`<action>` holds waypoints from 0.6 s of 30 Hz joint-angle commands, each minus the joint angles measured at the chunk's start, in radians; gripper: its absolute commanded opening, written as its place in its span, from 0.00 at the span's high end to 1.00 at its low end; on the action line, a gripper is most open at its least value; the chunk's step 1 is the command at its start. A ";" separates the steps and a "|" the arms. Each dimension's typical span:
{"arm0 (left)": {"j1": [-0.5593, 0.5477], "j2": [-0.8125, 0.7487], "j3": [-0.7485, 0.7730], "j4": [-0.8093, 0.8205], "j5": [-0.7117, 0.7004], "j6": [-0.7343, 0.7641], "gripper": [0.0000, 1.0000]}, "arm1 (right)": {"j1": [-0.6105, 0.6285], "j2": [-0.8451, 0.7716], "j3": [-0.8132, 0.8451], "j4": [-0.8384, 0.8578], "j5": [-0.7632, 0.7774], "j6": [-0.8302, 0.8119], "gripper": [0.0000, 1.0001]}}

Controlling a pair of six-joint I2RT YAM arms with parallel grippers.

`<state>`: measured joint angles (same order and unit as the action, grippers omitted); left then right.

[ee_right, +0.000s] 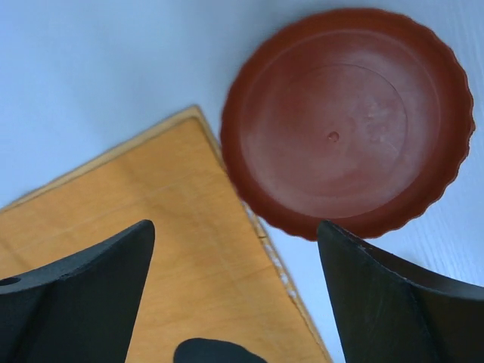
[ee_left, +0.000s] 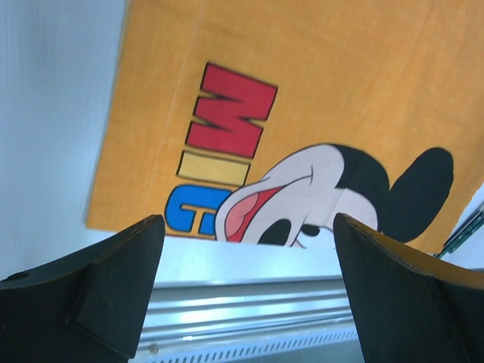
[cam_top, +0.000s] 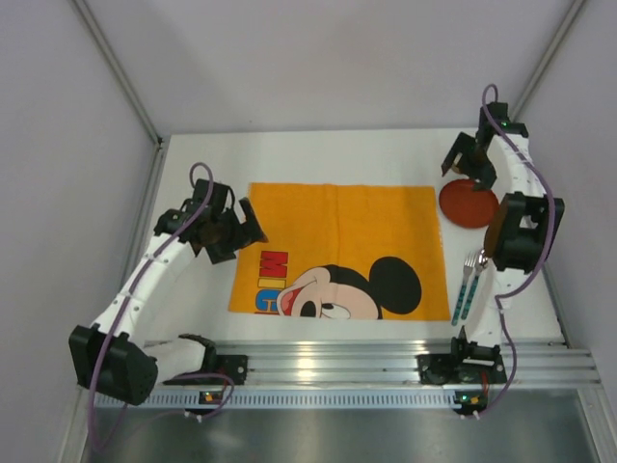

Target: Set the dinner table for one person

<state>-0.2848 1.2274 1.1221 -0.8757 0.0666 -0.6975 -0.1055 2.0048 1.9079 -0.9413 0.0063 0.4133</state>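
The white dinner table [cam_top: 318, 154] carries an orange Mickey Mouse placemat [cam_top: 337, 231] laid flat at its middle. A dark red round plate [cam_top: 469, 204] lies on the table just off the mat's far right corner. It also shows in the right wrist view [ee_right: 348, 121]. Two teal-handled utensils [cam_top: 467, 287], one a fork, lie right of the mat. My left gripper [cam_top: 251, 228] is open and empty above the mat's left edge [ee_left: 136, 113]. My right gripper [cam_top: 467, 160] is open and empty, hovering over the mat's corner [ee_right: 151, 227] beside the plate.
A ribbed aluminium rail [cam_top: 386, 362] runs along the table's near edge and also shows in the left wrist view [ee_left: 249, 302]. Grey walls with metal posts close in the back and both sides. The utensil handles [ee_left: 465, 233] show at the right edge of the left wrist view.
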 commanded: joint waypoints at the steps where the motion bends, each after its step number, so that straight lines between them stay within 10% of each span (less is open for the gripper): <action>1: 0.001 -0.118 -0.054 -0.097 0.022 -0.036 0.02 | 0.012 0.069 0.101 -0.074 -0.002 -0.044 0.12; 18: 0.003 -0.448 -0.122 -0.336 -0.117 -0.100 0.02 | 0.098 0.311 0.183 -0.156 0.181 -0.047 0.42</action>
<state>-0.2848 0.8043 1.0039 -1.1374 -0.0219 -0.7696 -0.0086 2.2871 2.0945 -1.0786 0.1322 0.3603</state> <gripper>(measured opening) 0.985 0.593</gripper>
